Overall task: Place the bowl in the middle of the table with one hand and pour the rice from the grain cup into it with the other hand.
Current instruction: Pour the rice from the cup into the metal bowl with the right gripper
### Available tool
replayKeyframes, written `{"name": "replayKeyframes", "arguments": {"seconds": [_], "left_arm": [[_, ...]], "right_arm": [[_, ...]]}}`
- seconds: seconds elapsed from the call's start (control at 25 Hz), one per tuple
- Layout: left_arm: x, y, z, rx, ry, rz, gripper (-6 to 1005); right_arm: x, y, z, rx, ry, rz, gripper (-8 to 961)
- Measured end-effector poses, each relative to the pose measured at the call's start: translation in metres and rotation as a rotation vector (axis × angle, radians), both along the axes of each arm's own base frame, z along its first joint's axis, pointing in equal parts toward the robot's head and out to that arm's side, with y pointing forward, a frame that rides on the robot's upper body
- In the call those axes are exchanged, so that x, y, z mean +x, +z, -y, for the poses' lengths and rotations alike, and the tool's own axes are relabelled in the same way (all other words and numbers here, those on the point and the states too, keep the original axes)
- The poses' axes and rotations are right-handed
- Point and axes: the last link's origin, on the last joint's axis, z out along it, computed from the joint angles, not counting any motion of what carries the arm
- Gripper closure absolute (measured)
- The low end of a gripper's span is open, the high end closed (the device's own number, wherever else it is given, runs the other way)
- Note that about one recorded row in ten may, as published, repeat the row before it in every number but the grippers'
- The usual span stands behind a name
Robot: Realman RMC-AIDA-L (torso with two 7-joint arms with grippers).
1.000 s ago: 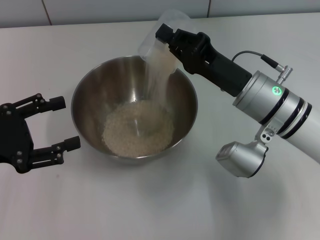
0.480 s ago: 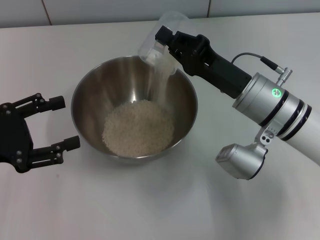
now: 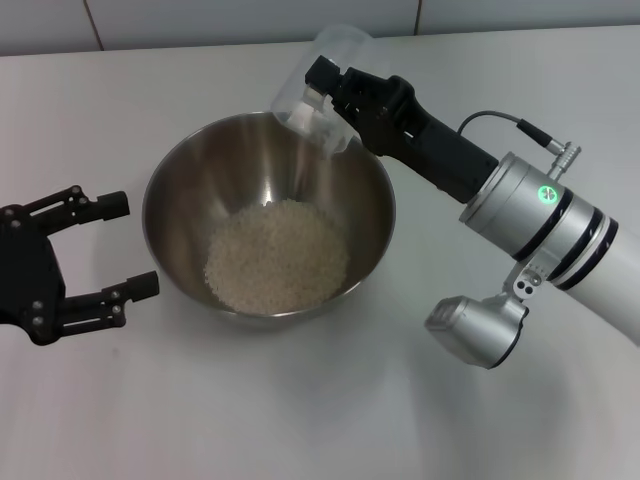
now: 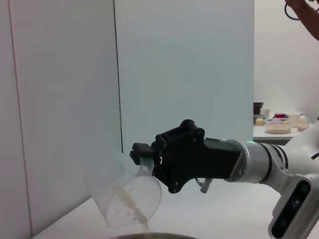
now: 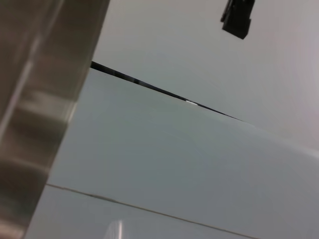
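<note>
The steel bowl [image 3: 160, 190] stands in the middle of the white table [image 3: 300, 400] with a heap of rice [image 3: 277, 257] in its bottom. My right gripper [image 3: 326, 88] is shut on the clear grain cup [image 3: 298, 100], which is tipped steeply, mouth down, over the bowl's far rim. In the left wrist view the cup [image 4: 119, 199] holds only a little rice [image 4: 135, 209], trickling at its lip above the bowl rim [image 4: 149, 235], with the right gripper [image 4: 149, 158] clamped on it. My left gripper [image 3: 135, 245] is open, just left of the bowl and apart from it.
A tiled wall [image 3: 250, 20] runs along the table's far edge. The right wrist view shows the bowl's outer wall [image 5: 30, 99] close by. Bare tabletop lies in front of the bowl and to its right under the right arm.
The thick stream of rice from the cup has thinned to almost nothing and the heap in the bowl has grown. The right arm shifted slightly left. The left gripper has not moved.
</note>
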Motion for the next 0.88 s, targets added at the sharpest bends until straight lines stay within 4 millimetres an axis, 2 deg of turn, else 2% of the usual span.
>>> {"name": "replayKeyframes", "arguments": {"seconds": [0.88], "left_arm": [[-0.0002, 0.0015, 0.0001, 0.007, -0.003, -0.011, 172]], "right_arm": [[0.0013, 0.0015, 0.0036, -0.032, -0.031, -0.061, 936]]}}
